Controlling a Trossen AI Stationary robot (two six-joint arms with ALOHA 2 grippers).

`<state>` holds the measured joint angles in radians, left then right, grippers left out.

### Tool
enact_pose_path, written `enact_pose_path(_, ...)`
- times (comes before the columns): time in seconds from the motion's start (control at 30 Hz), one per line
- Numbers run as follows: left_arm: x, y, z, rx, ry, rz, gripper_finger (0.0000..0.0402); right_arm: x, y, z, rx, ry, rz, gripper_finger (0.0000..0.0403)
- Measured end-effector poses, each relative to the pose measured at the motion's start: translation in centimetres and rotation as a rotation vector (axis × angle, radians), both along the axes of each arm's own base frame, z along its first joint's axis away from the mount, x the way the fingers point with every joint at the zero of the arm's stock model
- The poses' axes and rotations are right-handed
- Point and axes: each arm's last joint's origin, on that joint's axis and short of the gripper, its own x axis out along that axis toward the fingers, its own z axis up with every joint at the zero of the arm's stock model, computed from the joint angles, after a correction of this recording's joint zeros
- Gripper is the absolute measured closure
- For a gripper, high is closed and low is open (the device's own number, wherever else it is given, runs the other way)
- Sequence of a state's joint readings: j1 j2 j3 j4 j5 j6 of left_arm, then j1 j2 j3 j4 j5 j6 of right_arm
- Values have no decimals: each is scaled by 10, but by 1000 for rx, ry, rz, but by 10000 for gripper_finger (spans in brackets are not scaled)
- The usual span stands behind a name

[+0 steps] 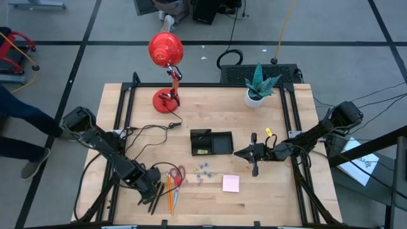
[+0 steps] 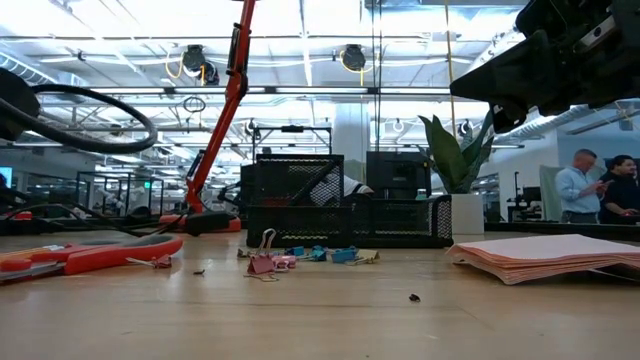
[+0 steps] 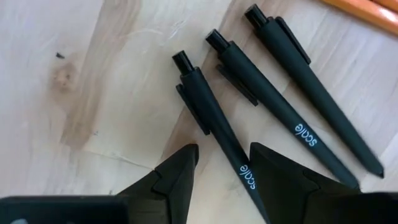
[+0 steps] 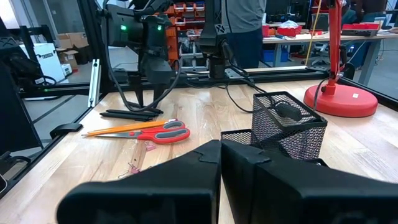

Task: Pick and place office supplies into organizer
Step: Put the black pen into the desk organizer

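Left gripper [image 1: 154, 193] is down over the black pens [image 3: 267, 106] at the near-left of the table [image 1: 267, 197], fingers spread w/ one pen's barrel lying between the tips, not pinched as far as the wrist view shows. Two more pens lie just beside it, roughly parallel. Orange pencils [image 1: 170, 194] and red scissors [image 1: 175, 174] sit just right of the pens. Clips [image 1: 203, 170] are scattered near the middle; pink sticky pad [image 1: 231, 183] lies to their right. Organizer [image 1: 212, 142] sits mid-table, far side of the clips; something yellowish inside its left compartment, prob. a small piece, hard to tell. Right gripper [image 1: 255, 166] hangs just right of the organizer, fingers pressed together, holding nothing. Red lamp [image 1: 166, 76] and potted plant [image 1: 258, 86] stand along the far edge.
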<state>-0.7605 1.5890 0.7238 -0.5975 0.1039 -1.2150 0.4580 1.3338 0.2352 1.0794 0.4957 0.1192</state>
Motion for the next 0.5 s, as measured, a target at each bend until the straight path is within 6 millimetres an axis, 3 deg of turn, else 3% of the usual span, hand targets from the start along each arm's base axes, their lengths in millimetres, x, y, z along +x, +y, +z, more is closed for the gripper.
enact_pose_path(0.3,-9,-9,0,7,-27,-180,234,0,0,0,0,0,0,399)
enact_pose_path(0.5,-17,-15,0,57,-62,-208,288,0,0,0,0,0,0,399)
